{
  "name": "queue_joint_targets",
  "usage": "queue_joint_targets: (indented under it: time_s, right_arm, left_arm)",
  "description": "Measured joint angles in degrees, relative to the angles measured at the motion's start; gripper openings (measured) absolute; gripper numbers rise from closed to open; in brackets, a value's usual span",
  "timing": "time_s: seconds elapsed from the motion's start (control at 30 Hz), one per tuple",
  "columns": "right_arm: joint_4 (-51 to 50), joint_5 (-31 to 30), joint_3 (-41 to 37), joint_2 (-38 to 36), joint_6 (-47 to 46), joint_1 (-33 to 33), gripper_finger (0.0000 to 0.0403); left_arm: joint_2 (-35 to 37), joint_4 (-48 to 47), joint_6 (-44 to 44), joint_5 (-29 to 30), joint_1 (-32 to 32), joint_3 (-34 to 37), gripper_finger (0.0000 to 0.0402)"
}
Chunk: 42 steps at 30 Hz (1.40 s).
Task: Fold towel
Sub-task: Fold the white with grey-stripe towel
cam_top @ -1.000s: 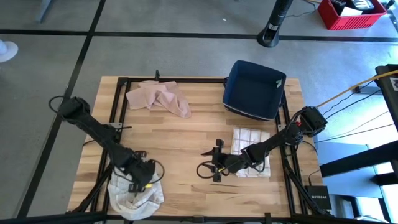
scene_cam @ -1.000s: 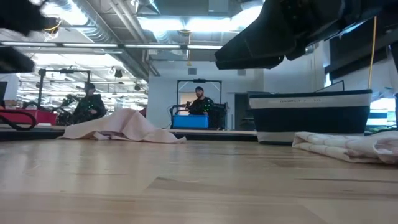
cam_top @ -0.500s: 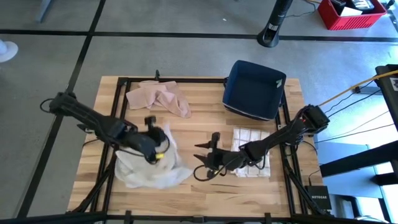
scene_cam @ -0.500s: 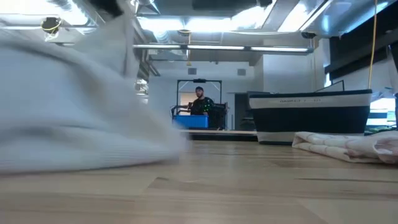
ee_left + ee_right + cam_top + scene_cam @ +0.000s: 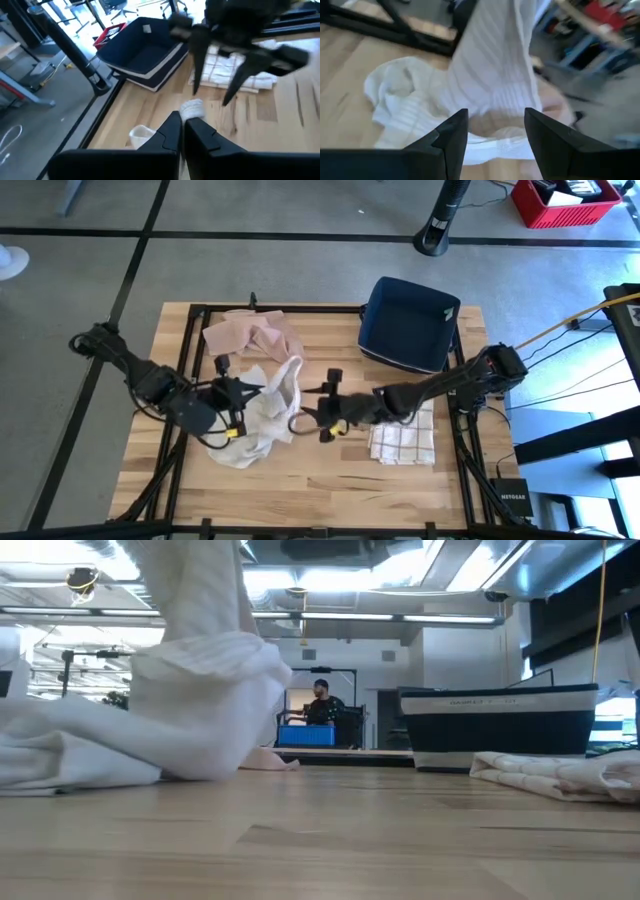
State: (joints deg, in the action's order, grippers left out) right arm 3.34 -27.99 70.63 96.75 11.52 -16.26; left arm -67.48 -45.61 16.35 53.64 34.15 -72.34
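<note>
The setting is a robotics laboratory in an open industrial hall. The wooden worktop (image 5: 300,470) sits in a black metal frame (image 5: 190,340) on a grey concrete floor (image 5: 300,270) marked with dark tape lines. Beyond the white cloth, the low view shows exposed ceiling ducts (image 5: 330,615) and strip lighting over further workstations, with a seated person (image 5: 322,705) at a distant bench. A red storage crate (image 5: 565,200) stands on the floor, and a yellow cable (image 5: 560,325) runs to equipment beside the right arm.
</note>
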Motion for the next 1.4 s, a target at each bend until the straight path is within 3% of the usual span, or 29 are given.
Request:
queue_joint_targets:
  time_s: [0.23,0.37,0.63,0.93,1.07,1.2,1.4]
  right_arm:
    - [-3.27,15.59,-0.11,1.24,-10.16,3.59,0.0198]
    - [-8.63,15.81,-0.18,2.8,-12.54,3.45,0.0198]
    - [-19.97,10.69,-0.11,3.91,-15.8,3.57,0.0198]
    - [-50.29,18.47,6.37,3.07,-38.21,3.5,0.0198]
    - [-49.21,15.55,6.24,3.06,-41.22,1.7,0.0198]
    - [-40.19,11.52,0.95,3.49,-43.06,-2.23,0.0198]
    - [-25.74,16.73,-8.96,3.61,-53.57,-5.73,0.0198]
  left_arm:
    - [-0.02,1.68,-0.05,1.89,0.74,0.0,0.0002]
    - [-0.28,1.05,0.83,1.93,0.74,0.02,0.0006]
    - [-0.26,1.04,1.51,1.95,0.74,0.02,0.0005]
    - [-0.75,-0.49,3.21,1.89,0.74,0.74,0.0004]
    - [-0.83,-0.52,3.4,1.89,0.74,0.74,0.0006]
    - [-0.98,-0.53,3.42,1.87,0.74,0.74,0.0002]
    - [-0.98,-0.54,3.42,1.87,0.74,0.74,0.0006]
